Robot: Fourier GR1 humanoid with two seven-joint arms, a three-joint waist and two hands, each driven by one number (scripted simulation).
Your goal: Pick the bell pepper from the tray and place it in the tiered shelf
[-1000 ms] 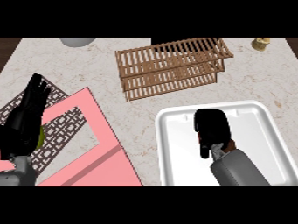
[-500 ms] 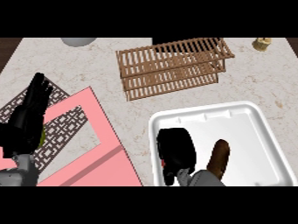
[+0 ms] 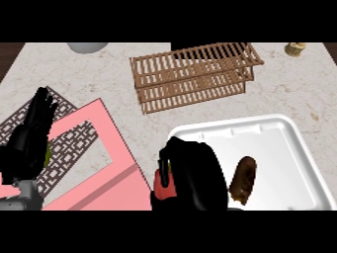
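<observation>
A red bell pepper [image 3: 159, 189] shows as a clear patch at the left of my right hand [image 3: 191, 177], whose fingers are curled round it over the left edge of the white tray [image 3: 273, 129]. The wooden tiered shelf [image 3: 192, 75] lies further back on the counter, well apart from that hand. At the left, my left hand [image 3: 32, 139] rests open with its fingers pointing up.
A brown oblong food item [image 3: 244, 181] lies in the tray beside my right hand. A pink mat with a patterned panel [image 3: 91, 148] covers the counter's left. At the back edge stand a grey bowl [image 3: 88, 47] and a small yellowish jar [image 3: 295, 48].
My right hand has moved from the tray's middle to its left edge, uncovering the brown item, and red now shows under its fingers. The left hand has barely shifted.
</observation>
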